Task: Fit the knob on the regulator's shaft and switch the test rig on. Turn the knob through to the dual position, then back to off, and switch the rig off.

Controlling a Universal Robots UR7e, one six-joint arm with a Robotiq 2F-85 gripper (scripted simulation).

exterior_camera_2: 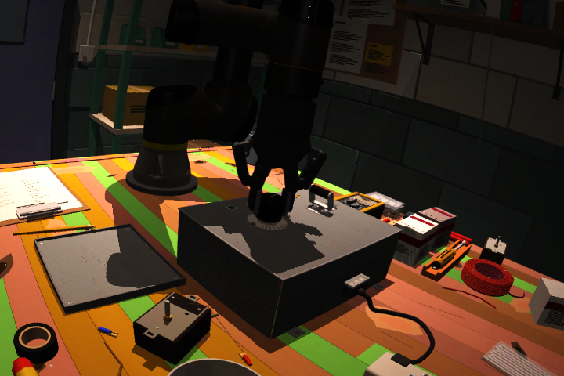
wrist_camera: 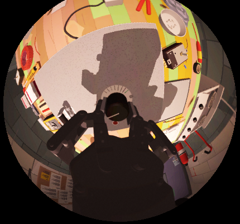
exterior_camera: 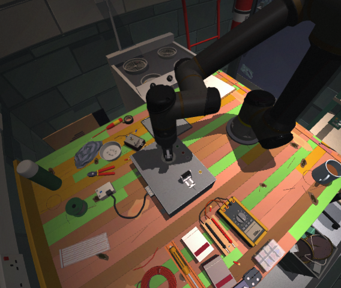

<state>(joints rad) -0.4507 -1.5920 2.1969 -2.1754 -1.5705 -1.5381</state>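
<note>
The regulator's shaft is hidden under the black knob [exterior_camera_2: 270,207], which sits on the grey test rig [exterior_camera: 172,173] at the middle of its printed dial scale [wrist_camera: 115,90]. I grip the knob in my gripper [wrist_camera: 117,112], which comes straight down onto the rig's rear half. The knob's white pointer line points left and slightly down in the wrist camera. The rig's rocker switch [exterior_camera: 187,178] with its metal guard stands on the front half of the top [exterior_camera_2: 322,198]. Small indicator lamps [exterior_camera: 182,152] sit beside the knob.
Behind the rig lie a grey plate [exterior_camera_2: 103,264] and a clipboard [exterior_camera_2: 23,193], with the arm's base [exterior_camera_2: 163,173] beyond. A spare regulator [exterior_camera_2: 172,324], tape roll [exterior_camera_2: 35,340], pliers [exterior_camera: 102,171], bowl [exterior_camera: 110,150], multimeter [exterior_camera: 242,220] and the rig's cable to a white box [exterior_camera: 105,190] surround it.
</note>
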